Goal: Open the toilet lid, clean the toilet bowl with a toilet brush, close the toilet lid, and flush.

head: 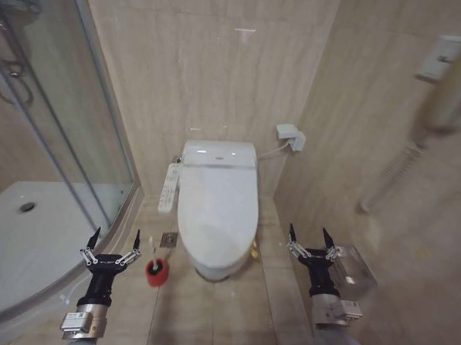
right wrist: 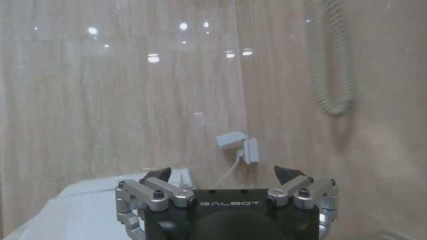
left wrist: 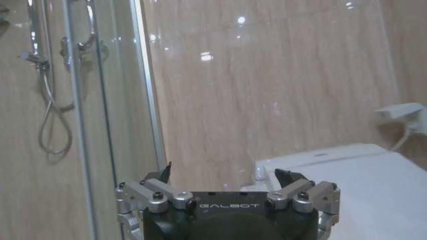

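Observation:
The toilet lid (head: 217, 206) is down, glossy white, with a small yellow item low at the right of the toilet's base; the lid hides the toilet bowl. The toilet brush (head: 156, 269) stands on the floor to the left of the toilet, its short white handle rising from a red cup holder. My left gripper (head: 115, 238) hovers open just left of the brush, nothing between its fingers. My right gripper (head: 308, 234) hangs open to the right of the toilet, empty. In the left wrist view the open left gripper (left wrist: 223, 174) faces the wall with the lid (left wrist: 363, 180) beside it. In the right wrist view, my right gripper (right wrist: 222, 174) is open too.
A glass shower enclosure (head: 86, 118) and white shower tray (head: 18, 246) fill the left. A long white button panel (head: 169, 187) sits at the toilet's left. A wall outlet (head: 292, 135) with cable and a wall phone (head: 441, 58) with coiled cord are on the right. A floor drain (head: 169, 239) lies near the brush.

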{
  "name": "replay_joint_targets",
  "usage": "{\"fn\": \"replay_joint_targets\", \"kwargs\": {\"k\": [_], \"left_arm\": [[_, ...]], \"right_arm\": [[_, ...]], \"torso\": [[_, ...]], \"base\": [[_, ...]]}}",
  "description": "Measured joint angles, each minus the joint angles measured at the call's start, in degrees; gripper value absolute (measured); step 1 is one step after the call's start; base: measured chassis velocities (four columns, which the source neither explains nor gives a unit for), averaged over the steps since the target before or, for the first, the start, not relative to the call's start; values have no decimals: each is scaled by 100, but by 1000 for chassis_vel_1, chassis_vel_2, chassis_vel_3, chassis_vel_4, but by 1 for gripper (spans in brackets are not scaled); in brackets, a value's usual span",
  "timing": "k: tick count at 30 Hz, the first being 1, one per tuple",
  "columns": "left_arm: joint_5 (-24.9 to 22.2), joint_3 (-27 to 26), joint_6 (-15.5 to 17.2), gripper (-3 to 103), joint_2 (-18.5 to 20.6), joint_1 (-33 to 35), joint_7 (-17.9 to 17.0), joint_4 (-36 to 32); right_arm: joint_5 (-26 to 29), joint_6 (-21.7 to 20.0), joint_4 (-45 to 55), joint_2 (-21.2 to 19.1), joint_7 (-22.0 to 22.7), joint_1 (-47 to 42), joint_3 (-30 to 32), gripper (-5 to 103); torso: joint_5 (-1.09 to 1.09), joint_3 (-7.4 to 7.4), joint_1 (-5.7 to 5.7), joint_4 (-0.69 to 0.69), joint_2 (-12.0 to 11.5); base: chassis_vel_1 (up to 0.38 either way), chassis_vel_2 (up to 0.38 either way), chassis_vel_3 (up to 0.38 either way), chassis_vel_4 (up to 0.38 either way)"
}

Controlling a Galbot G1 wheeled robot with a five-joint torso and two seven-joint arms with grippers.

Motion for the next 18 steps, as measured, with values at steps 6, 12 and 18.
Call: {"fn": "replay_joint_targets", "kwargs": {"k": [6,12,18], "left_arm": [[0,0,0,100,0,1,0,0],[0,0,0,100,-1,0,0,1],[0,0,0,100,-1,-5,0,0]], "right_arm": [[0,0,0,0,0,0,0,100],[0,0,0,-1,0,1,0,100],[0,0,0,-1,0,4,1,100]], "torso": [[-2,-1,-3,0,1],[-2,-2,-4,1,2],[-1,2,6,-1,-2]], "base": [[318,-342,-350,334],[125,-106,-135,141],[-57,27,49,-47]]}}
